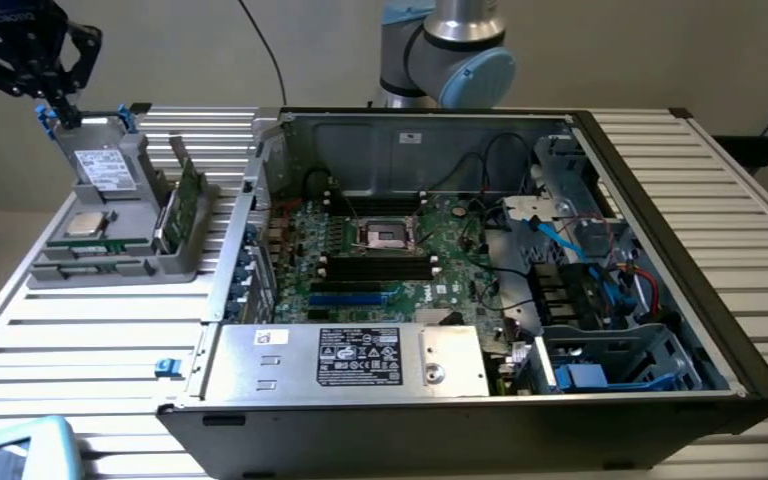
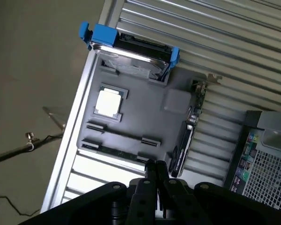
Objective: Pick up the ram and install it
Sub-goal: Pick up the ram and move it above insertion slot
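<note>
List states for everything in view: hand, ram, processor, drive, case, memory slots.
hand: shut, empty
ram: lying in a slot of the grey tray, not picked up
processor: flat in its tray pocket
drive: standing in its blue carrier at the tray's end
computer case: side open
black memory slots: empty

We log a silver-grey tubular arm (image 1: 464, 20) with a pale blue round cap (image 1: 484, 75) on its dark grey joint. Our claw (image 1: 63, 108) is matte black, built of open linkage bars, with faint pale lettering across its body and two slim black fingers (image 2: 151, 171).
</note>
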`<act>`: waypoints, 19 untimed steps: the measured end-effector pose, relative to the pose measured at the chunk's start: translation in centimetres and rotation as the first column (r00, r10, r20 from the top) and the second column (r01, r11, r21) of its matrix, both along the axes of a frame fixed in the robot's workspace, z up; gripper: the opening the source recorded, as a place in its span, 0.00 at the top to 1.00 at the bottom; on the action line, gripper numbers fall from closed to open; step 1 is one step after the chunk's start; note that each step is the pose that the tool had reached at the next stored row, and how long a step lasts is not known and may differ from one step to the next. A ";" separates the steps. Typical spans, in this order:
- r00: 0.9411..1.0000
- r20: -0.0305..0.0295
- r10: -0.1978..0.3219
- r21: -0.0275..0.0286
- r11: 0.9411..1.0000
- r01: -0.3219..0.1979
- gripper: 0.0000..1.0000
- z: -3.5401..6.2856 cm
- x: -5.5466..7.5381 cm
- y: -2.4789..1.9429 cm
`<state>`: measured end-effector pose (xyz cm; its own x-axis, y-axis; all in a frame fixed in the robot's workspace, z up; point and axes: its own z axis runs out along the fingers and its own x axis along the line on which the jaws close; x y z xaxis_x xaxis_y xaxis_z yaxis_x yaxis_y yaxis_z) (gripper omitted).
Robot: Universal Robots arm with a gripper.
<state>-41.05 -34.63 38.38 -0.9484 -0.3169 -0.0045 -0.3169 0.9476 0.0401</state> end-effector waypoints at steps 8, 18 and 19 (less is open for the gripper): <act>0.990 0.000 0.144 0.000 0.990 -0.144 0.85 -0.05 0.0 0.00; 0.947 0.000 0.321 0.000 0.947 -0.321 0.85 -0.09 0.0 0.00; 0.941 0.000 0.338 0.000 0.941 -0.338 0.85 -0.10 0.0 0.00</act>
